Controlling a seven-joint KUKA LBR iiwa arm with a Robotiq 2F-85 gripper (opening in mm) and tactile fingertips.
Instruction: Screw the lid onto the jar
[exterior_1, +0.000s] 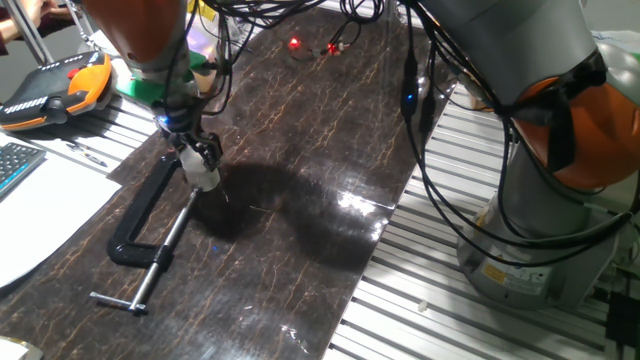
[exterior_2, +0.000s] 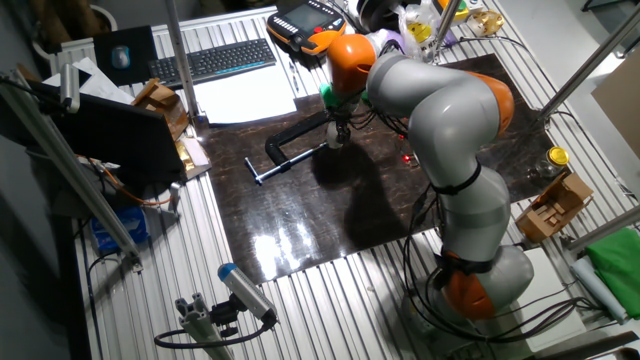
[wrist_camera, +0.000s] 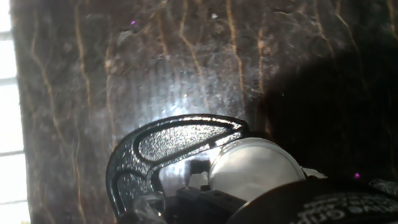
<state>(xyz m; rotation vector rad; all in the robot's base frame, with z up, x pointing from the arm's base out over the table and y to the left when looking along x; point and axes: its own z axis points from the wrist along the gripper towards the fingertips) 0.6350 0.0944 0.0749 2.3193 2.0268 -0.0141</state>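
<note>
Gripper was down at the dark marble-patterned tabletop, right over the small whitish translucent jar. Flat round whitish-grey plastic lid filled the lower hand view, just beside the curved frame of the black metal C-clamp. Jar sat touching or just beside the clamp's upper jaw; can't tell which. Fingers sat close around the jar top, but actual clamping on the lid couldn't be confirmed. Clamp's screw and T-handle pointed away along the tabletop.

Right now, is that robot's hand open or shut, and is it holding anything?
Hand: closed around a small whitish piece, the lid or jar; which cannot be told. It sits beside the black C-clamp.
</note>
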